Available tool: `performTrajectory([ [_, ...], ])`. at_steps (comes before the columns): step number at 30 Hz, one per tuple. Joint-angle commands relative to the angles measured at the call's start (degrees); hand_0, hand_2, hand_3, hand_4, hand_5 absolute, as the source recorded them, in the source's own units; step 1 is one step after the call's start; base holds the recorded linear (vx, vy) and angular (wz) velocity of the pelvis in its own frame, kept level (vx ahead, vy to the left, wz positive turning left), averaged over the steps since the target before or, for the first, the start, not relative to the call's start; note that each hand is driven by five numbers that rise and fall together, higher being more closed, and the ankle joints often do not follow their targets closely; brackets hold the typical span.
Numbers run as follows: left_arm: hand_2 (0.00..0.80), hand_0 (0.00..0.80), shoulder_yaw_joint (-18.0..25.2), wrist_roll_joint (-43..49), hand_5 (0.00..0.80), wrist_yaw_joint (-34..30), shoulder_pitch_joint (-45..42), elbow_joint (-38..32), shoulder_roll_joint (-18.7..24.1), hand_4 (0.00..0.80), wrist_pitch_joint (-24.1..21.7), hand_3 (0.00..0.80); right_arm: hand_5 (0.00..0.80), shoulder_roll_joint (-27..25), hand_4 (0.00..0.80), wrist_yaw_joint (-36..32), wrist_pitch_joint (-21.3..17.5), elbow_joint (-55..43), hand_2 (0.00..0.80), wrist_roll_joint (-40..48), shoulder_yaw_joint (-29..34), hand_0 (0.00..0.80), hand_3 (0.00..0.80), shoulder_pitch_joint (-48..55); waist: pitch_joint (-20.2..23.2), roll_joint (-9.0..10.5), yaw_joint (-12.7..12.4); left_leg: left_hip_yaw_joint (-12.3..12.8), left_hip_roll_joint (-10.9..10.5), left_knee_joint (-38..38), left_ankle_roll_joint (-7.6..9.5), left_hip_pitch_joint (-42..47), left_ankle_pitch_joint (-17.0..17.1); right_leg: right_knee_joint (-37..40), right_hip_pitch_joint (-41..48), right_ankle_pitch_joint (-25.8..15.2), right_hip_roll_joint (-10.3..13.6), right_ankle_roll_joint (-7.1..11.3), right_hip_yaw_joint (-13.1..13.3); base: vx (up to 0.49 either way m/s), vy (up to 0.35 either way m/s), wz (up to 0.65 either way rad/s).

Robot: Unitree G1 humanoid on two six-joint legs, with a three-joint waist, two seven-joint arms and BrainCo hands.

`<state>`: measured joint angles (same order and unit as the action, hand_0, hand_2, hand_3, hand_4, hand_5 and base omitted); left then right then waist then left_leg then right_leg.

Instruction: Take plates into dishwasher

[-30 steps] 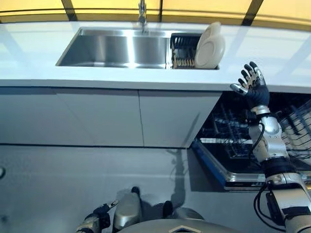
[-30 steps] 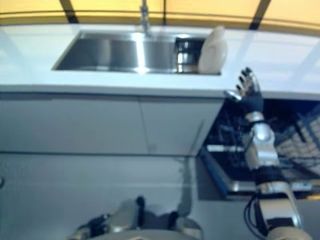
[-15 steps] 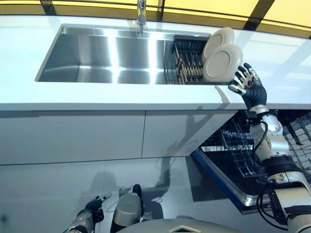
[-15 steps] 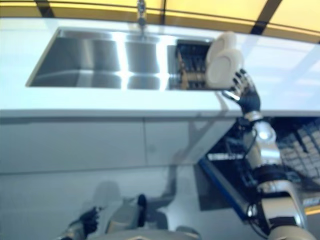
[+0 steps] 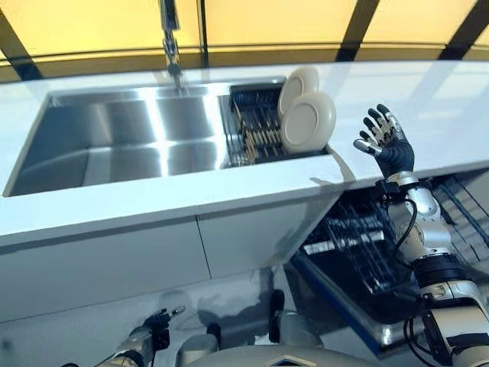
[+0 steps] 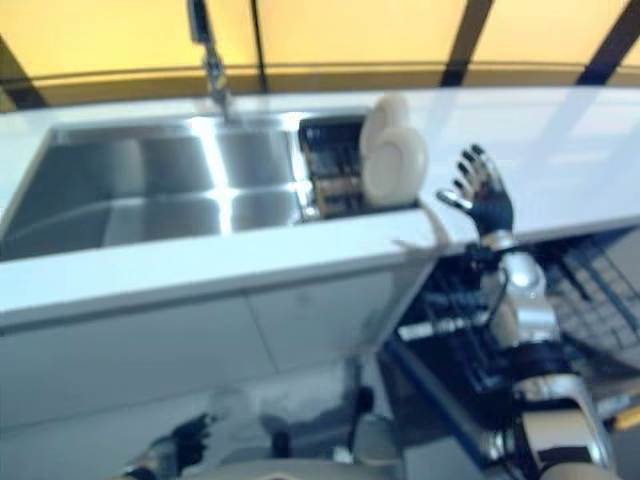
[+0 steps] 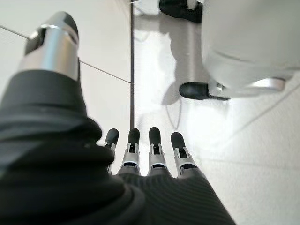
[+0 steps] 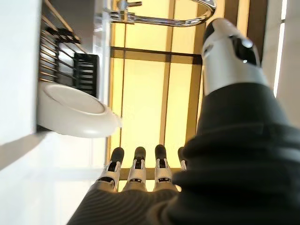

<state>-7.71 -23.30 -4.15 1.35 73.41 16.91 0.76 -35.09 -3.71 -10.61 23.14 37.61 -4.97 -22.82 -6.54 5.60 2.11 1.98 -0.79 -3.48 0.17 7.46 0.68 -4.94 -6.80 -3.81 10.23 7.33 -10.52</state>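
A stainless-steel sink basin (image 5: 130,145) set into a white countertop (image 5: 153,206) fills the upper left and centre of the head views, with a chrome tap (image 5: 170,34) rising at its back edge before yellow-lit window panels. At the basin's right end sits a dark wire dish rack (image 5: 256,130), and 2 round cream-white plates (image 5: 308,121) stand on edge in it, one behind the other, leaning toward the upper right of the frame.

The robot's right hand (image 5: 390,149) is raised at centre right, over the counter's front edge and just to the right of the plates, apart from them; its fingers are spread and straight and it holds nothing. The right wrist view shows the same straight fingers (image 8: 136,171) with the front plate's rim close beyond them but not touched.

Below the counter, at lower right, an open dishwasher (image 5: 359,252) shows its dark wire lower rack (image 5: 355,241) pulled out over the dropped door; part of a second wire rack (image 5: 466,206) shows at the right edge.

The left hand (image 5: 157,325) hangs low at the bottom left of the frame, over the pale tiled floor (image 5: 92,321); its wrist view shows its fingers (image 7: 154,150) relaxed and extended, empty.
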Motion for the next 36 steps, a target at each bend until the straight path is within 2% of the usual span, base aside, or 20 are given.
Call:
performTrajectory([
  [1,0.000,0.000,-0.8,2.0,0.000,-0.9,1.8,0.3,-0.5,0.000,-0.6,0.000,0.000,-2.5,0.000,3.0,1.6,1.5,0.000,-2.0,1.6,0.000,0.000,-5.1,1.0,-1.01,-1.8,4.5,1.9,3.0,-1.07,-0.6,-2.1,3.4,4.0,-3.8,-2.4,-0.53,-1.5,0.192,-0.042,0.43],
  [7,0.000,0.000,-2.4,2.0,0.000,0.1,2.1,0.6,-1.1,0.000,-0.4,0.000,0.000,-3.6,0.000,3.2,5.6,6.1,0.000,-3.2,0.4,0.000,0.000,-6.1,2.5,-1.08,-2.4,5.9,2.7,-0.6,-1.80,0.7,-1.1,5.6,8.0,-2.4,-2.8,-0.71,-3.1,0.151,-0.070,0.06],
  [10,0.000,0.000,-3.0,1.8,0.000,0.4,2.7,0.6,-0.4,0.000,0.2,0.000,0.000,-4.7,0.000,3.5,7.7,8.0,0.000,-4.4,-1.3,0.000,0.000,-8.6,2.4,-0.92,-2.7,5.7,3.1,0.3,-1.98,0.5,-1.5,4.9,8.0,-1.3,-3.1,-1.30,-3.2,0.100,-0.109,0.01],
  [12,0.000,0.000,-2.8,0.8,0.000,0.4,3.0,0.9,-0.2,0.000,0.0,0.000,0.000,-5.5,0.000,2.5,8.7,9.7,0.000,-4.1,-3.3,0.000,0.000,-11.3,2.3,-0.49,-2.7,5.6,3.5,3.5,-2.36,0.3,-2.9,4.9,8.1,-0.8,-3.4,-2.18,-3.0,0.103,-0.107,0.01],
  [13,0.000,0.000,-2.5,0.5,0.000,0.6,2.9,1.0,-0.3,0.000,-0.5,0.000,0.000,-5.9,0.000,2.0,9.0,10.4,0.000,-3.8,-4.2,0.000,0.000,-12.4,2.1,-0.14,-3.0,5.1,3.7,6.6,-2.86,-0.6,-3.2,5.1,8.6,-0.5,-3.5,-2.79,-2.7,0.080,-0.106,0.00],
  [15,0.000,0.000,-2.0,1.0,0.000,0.5,2.4,1.1,-0.5,0.000,-1.7,0.000,0.000,-6.7,0.000,1.6,10.1,11.1,0.000,-4.1,-5.8,0.000,0.000,-14.0,1.3,0.66,-4.3,1.5,3.0,16.5,-3.97,-5.0,-0.5,6.2,9.8,-0.8,-3.8,-4.03,-2.0,0.069,-0.083,-0.01],
  [17,0.000,0.000,-1.8,1.8,0.000,0.1,2.1,1.0,-0.6,0.000,-2.1,0.000,0.000,-6.8,0.000,1.6,11.2,11.6,0.000,-3.8,-6.8,0.000,0.000,-14.9,0.6,0.64,-5.2,-0.5,2.6,18.4,-4.16,-7.4,0.7,6.5,10.3,-0.9,-4.1,-4.28,-1.2,0.106,0.033,-0.10],
  [18,0.000,0.000,-2.1,1.0,0.000,0.2,1.8,0.9,-0.6,0.000,-2.5,0.000,0.000,-6.4,0.000,0.6,12.7,13.5,0.000,-4.1,-8.1,0.000,0.000,-16.3,0.2,-0.06,-6.4,-1.7,3.4,12.6,-5.02,-8.6,2.4,7.4,11.3,-1.1,-4.6,-3.61,0.1,0.169,0.130,-0.25],
  [20,0.000,0.000,-2.5,0.4,0.000,0.2,1.8,0.0,-0.7,0.000,-2.3,0.000,0.000,-6.2,0.000,0.0,13.0,15.8,0.000,-5.1,-9.4,0.000,0.000,-18.1,-1.1,-0.87,-8.1,-0.3,5.2,7.7,-6.12,-11.1,5.7,9.1,13.7,-1.2,-4.3,-2.80,0.6,0.150,0.129,-0.20],
  [23,0.000,0.000,-3.7,-0.4,0.000,1.6,3.0,-1.0,-0.9,0.000,-1.1,0.000,0.000,-6.2,0.000,-1.5,15.8,16.2,0.000,-4.3,-9.6,0.000,0.000,-19.3,-0.3,-1.39,-8.3,-0.2,4.7,2.5,-5.65,-8.8,5.3,9.9,13.7,-1.2,-2.9,-1.64,-1.2,0.066,0.128,-0.24],
  [26,0.000,0.000,-4.3,0.4,0.000,1.2,4.0,0.0,-0.7,0.000,-1.3,0.000,0.000,-7.4,0.000,-5.8,15.4,19.3,0.000,-4.4,-9.1,0.000,0.000,-20.1,1.3,-1.56,-7.8,-0.2,4.2,-0.4,-5.20,-6.0,4.4,9.4,13.2,-1.1,-2.2,-1.10,-2.7,0.098,0.111,-0.57],
  [30,0.000,0.000,-4.3,-0.7,0.000,0.9,3.9,-0.4,0.1,0.000,-1.7,0.000,0.000,-8.4,0.000,-7.6,15.5,19.6,0.000,-3.4,-8.8,0.000,0.000,-20.7,2.7,-1.37,-7.0,0.8,4.1,-1.1,-4.59,-4.7,3.4,8.8,12.5,-1.0,-1.7,-0.70,-2.9,0.100,0.062,-0.07],
  [36,0.000,0.000,-5.4,-1.2,0.000,-0.2,3.0,-0.6,0.4,0.000,-2.2,0.000,0.000,-9.4,0.000,-5.5,15.3,22.1,0.000,-2.2,-7.6,0.000,0.000,-22.5,2.8,-1.20,-7.4,1.6,4.4,-1.5,-4.13,-4.5,2.8,8.9,12.1,-1.2,-1.4,-0.37,-2.9,0.045,-0.001,0.03],
])
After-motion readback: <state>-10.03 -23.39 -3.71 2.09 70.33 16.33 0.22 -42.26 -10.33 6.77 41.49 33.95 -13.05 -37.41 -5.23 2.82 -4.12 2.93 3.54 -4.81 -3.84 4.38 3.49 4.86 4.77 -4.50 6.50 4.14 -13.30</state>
